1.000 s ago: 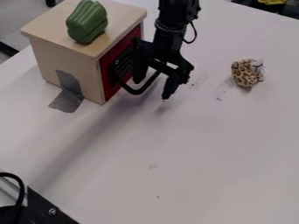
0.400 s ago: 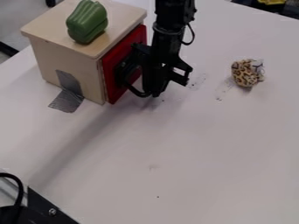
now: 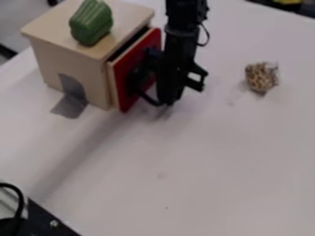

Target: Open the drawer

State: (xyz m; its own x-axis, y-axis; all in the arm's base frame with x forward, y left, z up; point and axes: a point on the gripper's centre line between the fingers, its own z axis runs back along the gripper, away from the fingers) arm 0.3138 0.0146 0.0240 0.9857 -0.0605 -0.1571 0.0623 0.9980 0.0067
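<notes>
Camera view: red drawer (image 3: pixel 125 68) partly open.

White table (image 3: pixel 203 161) under wooden box (image 3: pixel 71 64), grey tape (image 3: pixel 71 108), spotted bundle (image 3: pixel 261 77)

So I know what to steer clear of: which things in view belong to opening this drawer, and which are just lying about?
For the job:
- red-fronted drawer
- black handle
- wooden cabinet
- gripper

Lying about:
- green ridged object on the cabinet
- small spotted item on the table
</notes>
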